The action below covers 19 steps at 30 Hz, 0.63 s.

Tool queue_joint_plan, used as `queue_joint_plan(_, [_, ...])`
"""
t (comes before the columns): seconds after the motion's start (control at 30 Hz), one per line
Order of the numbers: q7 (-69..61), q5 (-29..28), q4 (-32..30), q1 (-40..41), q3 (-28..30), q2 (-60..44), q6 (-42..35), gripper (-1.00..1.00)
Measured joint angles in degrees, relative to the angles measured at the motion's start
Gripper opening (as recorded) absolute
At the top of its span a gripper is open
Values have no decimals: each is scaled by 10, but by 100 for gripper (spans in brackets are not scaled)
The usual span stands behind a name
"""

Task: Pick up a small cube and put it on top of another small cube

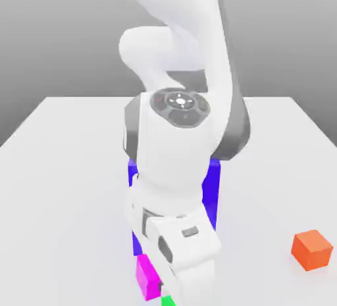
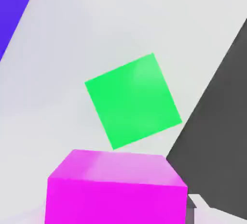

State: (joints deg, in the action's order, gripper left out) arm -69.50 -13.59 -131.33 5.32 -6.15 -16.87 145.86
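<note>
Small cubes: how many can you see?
3: the orange cube at the exterior view's right, the pink cube and the green cube beside it under the arm. The arm may hide others.

a big blue block [image 1: 212,189] stands mid-table [image 1: 66,166], an orange cube [image 1: 311,249] well apart toward the exterior view's right.

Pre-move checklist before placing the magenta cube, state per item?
1. Magenta cube held in the gripper, off the table: ok.
2. Green cube located, top face bare: ok.
3. The two cubes apart: cannot tell; they overlap in the hand view.
4. Jaws closed on the magenta cube: ok.
5. Big blue block apart from the magenta cube: cannot tell; the arm covers the gap in the exterior view.
6. Orange cube out of the way, far to the exterior view's right: ok.
</note>
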Motion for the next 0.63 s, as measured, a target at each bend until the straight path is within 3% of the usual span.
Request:
queue_joint_plan(0.2, [-129, 17, -10, 12, -41, 24, -3, -100])
queue_joint_plan(0.33, [-220, 78, -50, 41, -58, 49, 20, -100])
queue_joint_plan(0.5, [-211, 57, -52, 32, -41, -17, 88, -100])
queue_joint_plan(0.53, [-208, 54, -51, 31, -39, -27, 96, 100])
queue_joint_plan(0.63, [-208, 54, -51, 31, -39, -27, 96, 100])
